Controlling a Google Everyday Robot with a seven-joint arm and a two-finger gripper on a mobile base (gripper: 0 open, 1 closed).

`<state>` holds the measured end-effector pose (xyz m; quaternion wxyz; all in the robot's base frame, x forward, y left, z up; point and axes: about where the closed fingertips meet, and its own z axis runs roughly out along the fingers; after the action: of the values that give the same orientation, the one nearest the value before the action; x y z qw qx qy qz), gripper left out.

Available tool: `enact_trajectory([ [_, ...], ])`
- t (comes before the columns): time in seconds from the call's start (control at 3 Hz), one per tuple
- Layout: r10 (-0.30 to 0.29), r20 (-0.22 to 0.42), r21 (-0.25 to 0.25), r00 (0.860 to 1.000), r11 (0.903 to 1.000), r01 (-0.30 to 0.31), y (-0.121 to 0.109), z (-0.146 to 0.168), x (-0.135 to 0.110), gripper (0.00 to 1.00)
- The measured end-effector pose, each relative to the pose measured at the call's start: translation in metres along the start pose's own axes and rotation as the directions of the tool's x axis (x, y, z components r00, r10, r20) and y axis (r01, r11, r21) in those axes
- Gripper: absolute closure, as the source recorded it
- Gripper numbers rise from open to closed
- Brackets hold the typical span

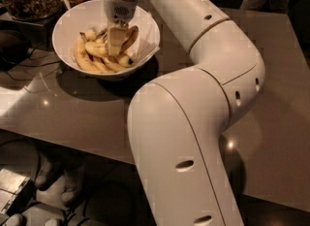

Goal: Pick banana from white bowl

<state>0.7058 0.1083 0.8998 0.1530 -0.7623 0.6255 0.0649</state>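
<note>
Although my gripper (115,42) is sitting among the bananas (89,61) in the far-left white bowl (68,24), I cannot tell if it is gripping one, and lifting remains.

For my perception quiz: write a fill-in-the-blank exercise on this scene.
1. The white bowl holds a heap of ____.
2. The gripper reaches into the bowl from ____.
3. The bowl stands on a ____.
Missing words: bananas; above; table.
</note>
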Motion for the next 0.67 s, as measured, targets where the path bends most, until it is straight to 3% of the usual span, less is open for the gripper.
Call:
enact_trajectory([
  [0.67,-0.033,0.128,0.065,0.991,0.9976,0.025,0.021,-0.041,-0.005,1.0],
])
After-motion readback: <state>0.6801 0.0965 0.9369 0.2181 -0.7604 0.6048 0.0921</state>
